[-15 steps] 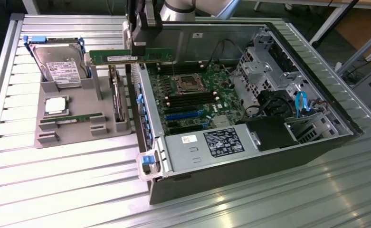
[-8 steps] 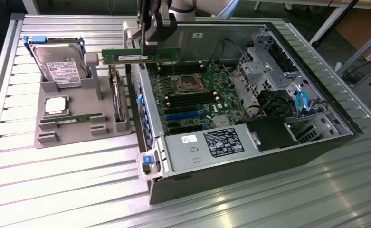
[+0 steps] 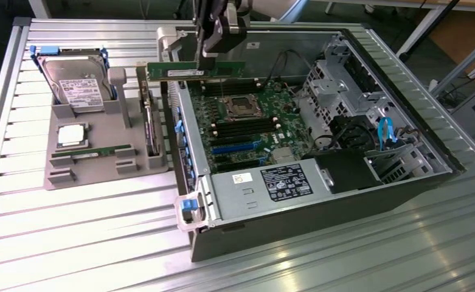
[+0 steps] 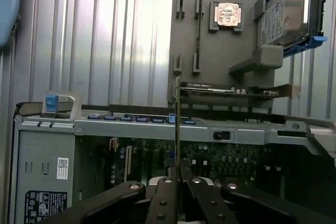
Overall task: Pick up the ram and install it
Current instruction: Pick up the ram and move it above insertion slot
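Note:
My gripper [image 3: 211, 61] is shut on the ram [image 3: 190, 70], a long green stick held level by its top edge. It hangs in the air over the back left corner of the open computer case [image 3: 432, 159], above the motherboard [image 3: 249, 125] and clear of its black memory slots [image 3: 239, 129]. In the wrist view the ram [image 4: 177, 124] stands edge-on as a thin line rising from between the black fingers [image 4: 164, 198] of the gripper [image 4: 178, 176]. A second ram stick [image 3: 91, 152] lies in the grey tray [image 3: 99, 176].
The tray on the exterior view's left also holds a hard drive with blue rails [image 3: 79, 85], a silver CPU [image 3: 71, 135] and an upright card [image 3: 149, 131]. Inside the case are the CPU socket [image 3: 241, 106], a power supply [image 3: 273, 182] and drive cages [image 3: 339, 85].

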Tool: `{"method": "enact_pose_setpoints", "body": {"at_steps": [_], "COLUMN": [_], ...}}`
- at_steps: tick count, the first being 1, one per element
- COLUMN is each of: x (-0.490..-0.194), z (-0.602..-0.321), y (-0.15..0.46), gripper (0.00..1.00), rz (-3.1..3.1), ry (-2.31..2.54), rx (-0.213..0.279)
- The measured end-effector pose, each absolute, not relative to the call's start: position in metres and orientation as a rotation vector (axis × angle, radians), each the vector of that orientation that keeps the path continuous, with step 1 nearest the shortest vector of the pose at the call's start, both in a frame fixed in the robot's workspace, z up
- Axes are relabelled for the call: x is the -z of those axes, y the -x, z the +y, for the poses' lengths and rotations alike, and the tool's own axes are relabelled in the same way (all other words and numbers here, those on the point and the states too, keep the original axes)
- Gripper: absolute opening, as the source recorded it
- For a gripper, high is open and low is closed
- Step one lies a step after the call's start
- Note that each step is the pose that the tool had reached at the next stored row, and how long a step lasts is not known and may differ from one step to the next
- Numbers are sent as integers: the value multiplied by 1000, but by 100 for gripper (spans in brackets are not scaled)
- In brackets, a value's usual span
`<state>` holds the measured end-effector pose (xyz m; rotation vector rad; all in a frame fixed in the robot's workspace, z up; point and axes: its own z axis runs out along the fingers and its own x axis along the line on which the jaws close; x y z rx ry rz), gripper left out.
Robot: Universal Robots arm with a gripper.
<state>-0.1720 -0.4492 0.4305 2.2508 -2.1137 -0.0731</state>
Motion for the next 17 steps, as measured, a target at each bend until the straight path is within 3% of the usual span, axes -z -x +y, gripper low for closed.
{"method": "enact_pose_setpoints", "body": {"at_steps": [17], "x": [-430], "z": [-449], "y": [128], "gripper": [13], "rz": [-2104], "ry": [-2241], "rx": [94]}}
